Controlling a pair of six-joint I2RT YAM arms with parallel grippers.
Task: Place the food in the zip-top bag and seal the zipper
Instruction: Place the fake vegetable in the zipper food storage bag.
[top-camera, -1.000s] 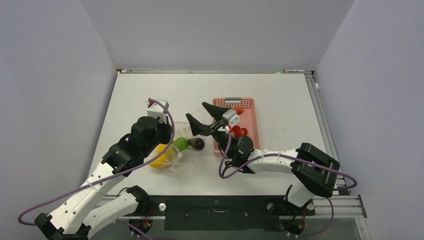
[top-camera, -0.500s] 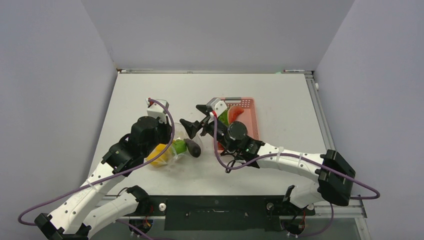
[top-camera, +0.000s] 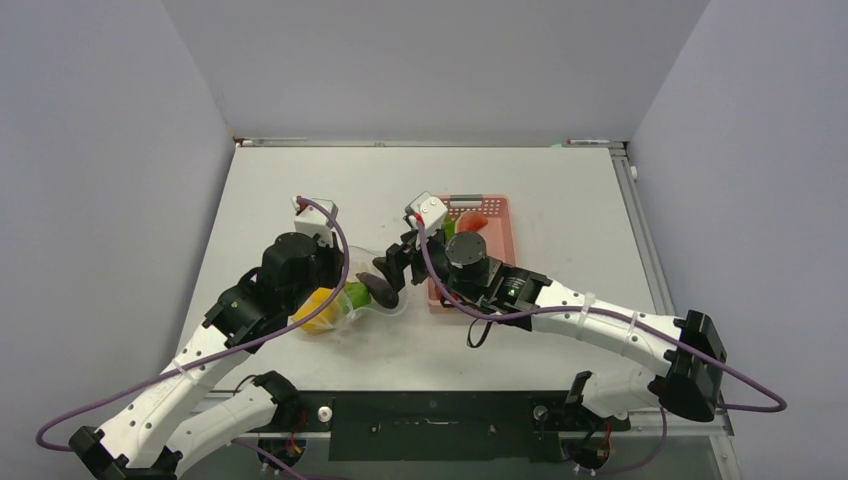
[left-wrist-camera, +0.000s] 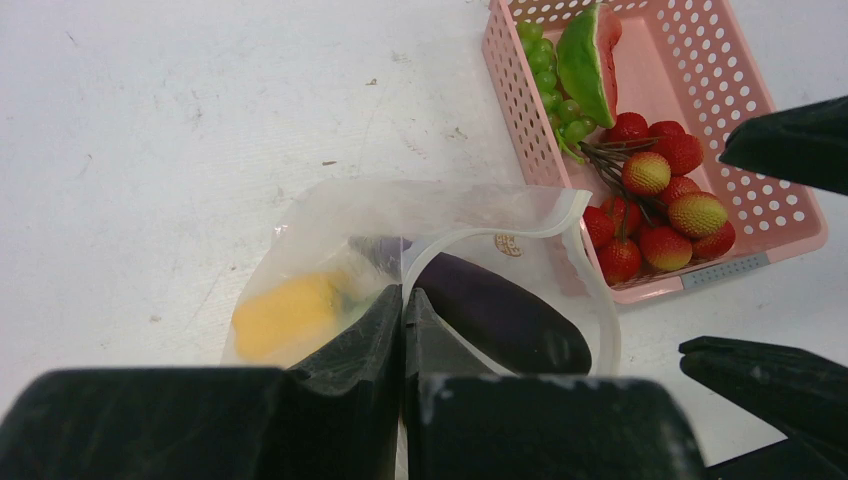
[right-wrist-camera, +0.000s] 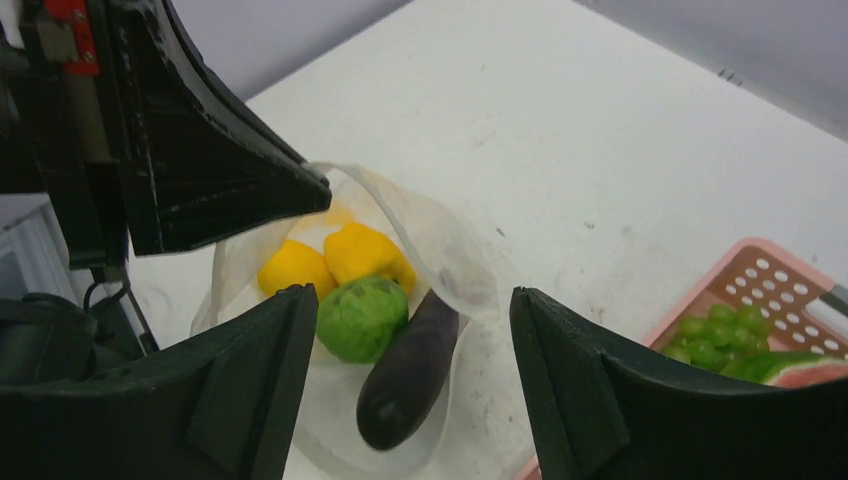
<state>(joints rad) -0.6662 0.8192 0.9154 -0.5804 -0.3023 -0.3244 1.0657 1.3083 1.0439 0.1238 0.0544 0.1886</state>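
The clear zip-top bag (left-wrist-camera: 350, 215) lies open on the table, its whitish zipper (left-wrist-camera: 487, 231) curving round the mouth. My left gripper (left-wrist-camera: 403, 300) is shut on the bag's near mouth edge and holds it up; it also shows in the top view (top-camera: 338, 290). Inside lie a dark purple eggplant (right-wrist-camera: 410, 370), a green fruit (right-wrist-camera: 360, 315), a yellow bell pepper (right-wrist-camera: 368, 252) and a yellow round fruit (right-wrist-camera: 290, 268). The eggplant's end reaches the mouth. My right gripper (right-wrist-camera: 412, 296) is open and empty, high above the table, its jaws right of the bag's mouth.
A pink lattice basket (top-camera: 498, 215) stands right of the bag, holding green grapes (left-wrist-camera: 545, 75), a watermelon slice (left-wrist-camera: 585, 55) and small red fruits (left-wrist-camera: 660, 190). Grey walls enclose the table on three sides.
My right arm has turned its gripper and come down a little beside the bag's mouth. The eggplant has shifted left, further into the bag. My left gripper has kept its hold.
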